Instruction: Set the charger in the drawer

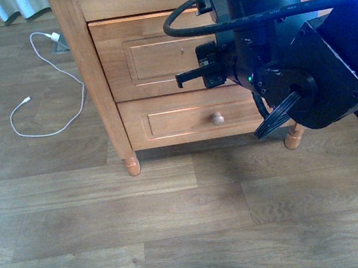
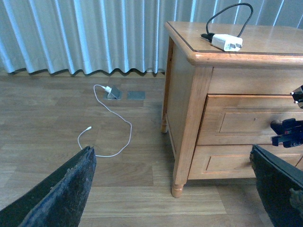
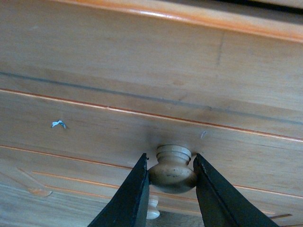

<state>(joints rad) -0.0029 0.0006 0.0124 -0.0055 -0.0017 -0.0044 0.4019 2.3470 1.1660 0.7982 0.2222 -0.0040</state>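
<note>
The charger [image 2: 227,42], a white plug block with a black looping cable, lies on top of the wooden nightstand [image 2: 189,109]; the front view does not show it. The drawer [image 1: 147,58] is the upper, taller one, its front about flush with the frame. My right gripper [image 3: 170,161] is shut on the drawer's round pale knob [image 3: 172,174], one black finger on each side. In the front view the right arm [image 1: 289,57] covers that knob. My left gripper [image 2: 171,149] hangs open to the nightstand's left, high over the floor, holding nothing.
Below the gripped drawer is a shorter look-alike drawer [image 1: 177,121] with its own knob [image 1: 217,119]. A thin white cable [image 1: 56,78] trails over the wood floor left of the nightstand, near a floor socket [image 2: 113,92]. Curtains [image 2: 85,33] hang behind.
</note>
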